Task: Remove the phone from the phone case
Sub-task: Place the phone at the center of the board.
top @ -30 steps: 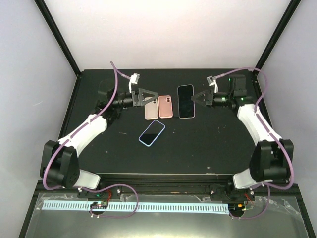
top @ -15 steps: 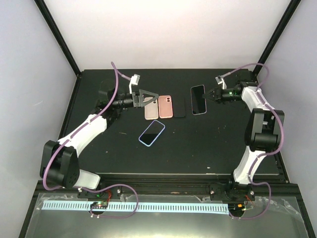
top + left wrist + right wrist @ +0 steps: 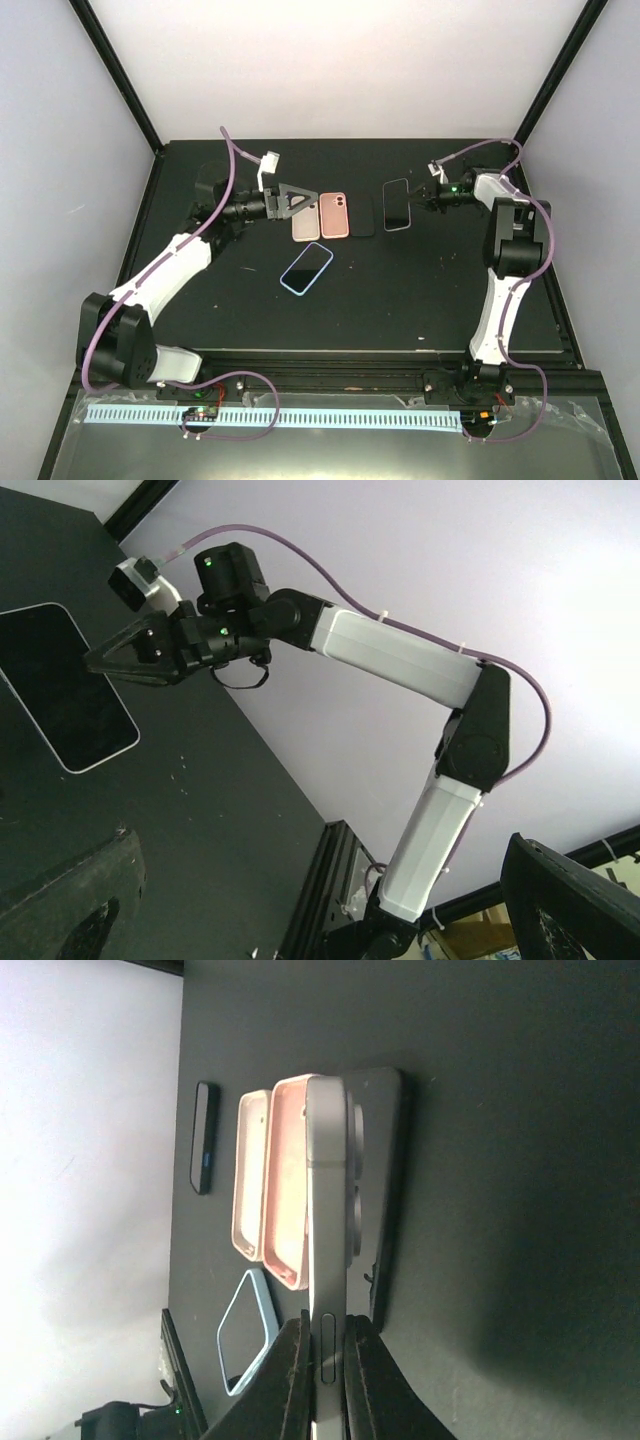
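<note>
Here, right gripper [image 3: 414, 197] pinching phone [image 3: 397, 205] edge, black case [image 3: 363, 214] just beside.

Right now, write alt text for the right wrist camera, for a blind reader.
The right gripper is shut on a phone held edge-on above a black table. Behind it lie a black case, two pink cases and a blue-rimmed phone.
</note>
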Robot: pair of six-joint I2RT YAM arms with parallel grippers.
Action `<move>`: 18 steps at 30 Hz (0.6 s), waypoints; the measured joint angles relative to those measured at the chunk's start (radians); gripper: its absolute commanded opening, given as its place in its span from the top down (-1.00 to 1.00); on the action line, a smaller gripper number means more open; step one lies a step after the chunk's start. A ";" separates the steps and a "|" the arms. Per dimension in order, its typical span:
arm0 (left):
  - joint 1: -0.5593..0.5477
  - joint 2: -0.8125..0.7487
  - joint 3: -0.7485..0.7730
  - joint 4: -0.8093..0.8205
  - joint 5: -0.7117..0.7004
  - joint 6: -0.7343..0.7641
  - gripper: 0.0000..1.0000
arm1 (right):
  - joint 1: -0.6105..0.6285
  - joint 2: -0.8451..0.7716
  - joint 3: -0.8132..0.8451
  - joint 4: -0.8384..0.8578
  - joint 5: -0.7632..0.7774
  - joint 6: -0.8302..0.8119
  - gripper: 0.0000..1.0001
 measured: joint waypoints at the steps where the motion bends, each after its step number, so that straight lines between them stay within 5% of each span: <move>1: 0.003 -0.003 0.000 -0.004 0.000 0.003 -0.98 | 0.000 0.019 0.013 0.003 0.001 0.005 0.98; 18: 0.030 -0.009 -0.001 -0.015 -0.006 0.013 -0.98 | 0.014 0.217 0.194 -0.011 0.027 0.026 0.90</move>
